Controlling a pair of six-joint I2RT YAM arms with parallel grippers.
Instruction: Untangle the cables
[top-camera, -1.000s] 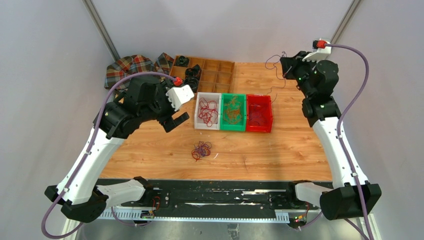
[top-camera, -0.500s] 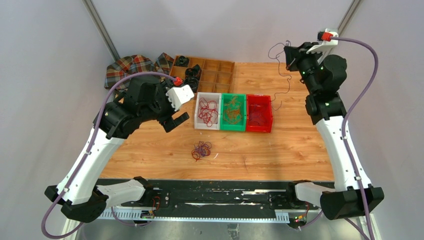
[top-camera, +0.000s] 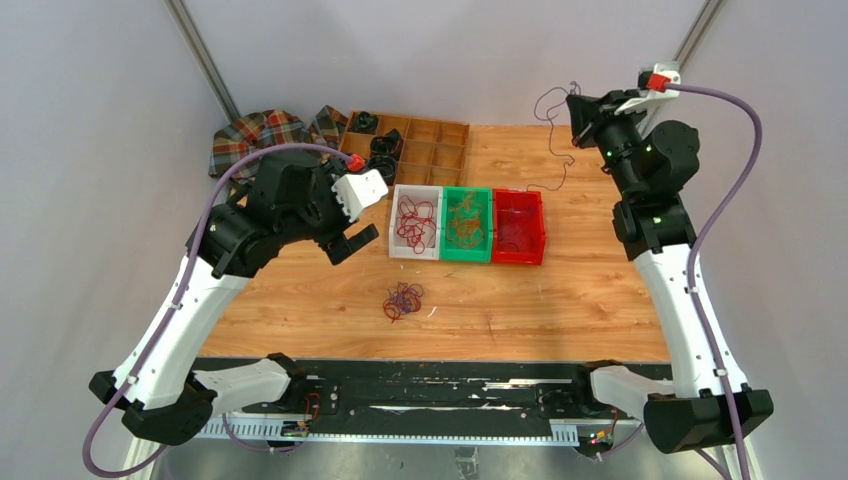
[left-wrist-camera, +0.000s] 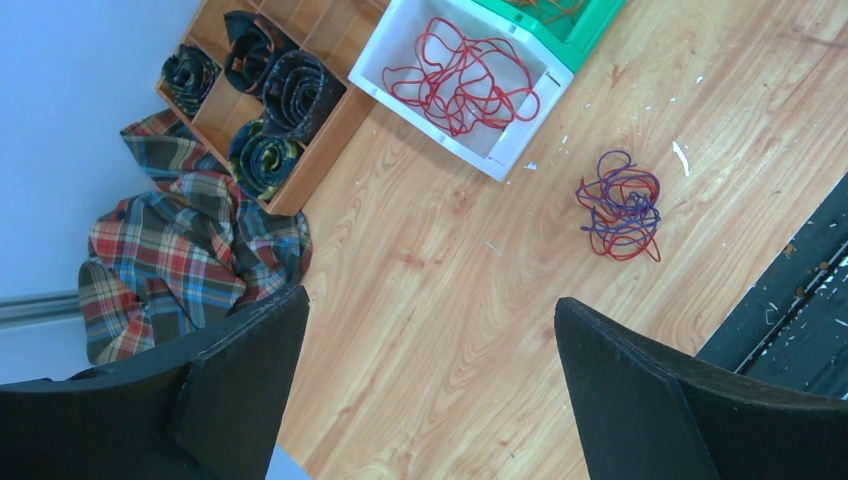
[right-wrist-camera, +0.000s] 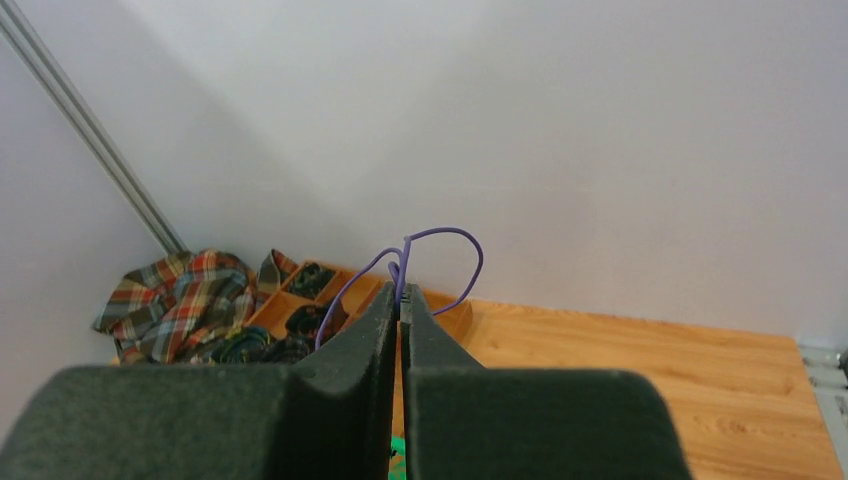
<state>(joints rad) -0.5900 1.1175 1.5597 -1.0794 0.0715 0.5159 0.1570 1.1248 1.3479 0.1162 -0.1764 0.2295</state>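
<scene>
Up at the 1 o'clock corner of the wooden table (top-camera: 600, 290): right gripper (top-camera: 577, 105), high above the boards. Pinches a thin purple-blue cable (right-wrist-camera: 445, 230) between jaws pressed fully together. Loops above the fingertips in the wrist view, then hangs down with its lower end near 12 o'clock of the red plastic bin (top-camera: 518, 259).

At 9 o'clock of the white plastic bin (top-camera: 414, 254): left gripper (top-camera: 350, 245), jaws spread wide, nothing between them, hovering over the wood.

At 6 o'clock of the white bin, apart from it: small tangle of red and purple-blue cables (top-camera: 403, 300), lying loose on the table.

Inside the white bin: red cables (top-camera: 416, 220). Inside the green plastic bin (top-camera: 466, 257), just beside it at 3 o'clock: orange-tan cables (top-camera: 465, 222). Red bin against the green one, again at 3 o'clock; contents too dim to tell.

At 11 o'clock of the table: wooden divided tray (top-camera: 440, 140) holding black coiled rings (top-camera: 385, 150), with a plaid cloth (top-camera: 255, 135) at its 9 o'clock.
</scene>
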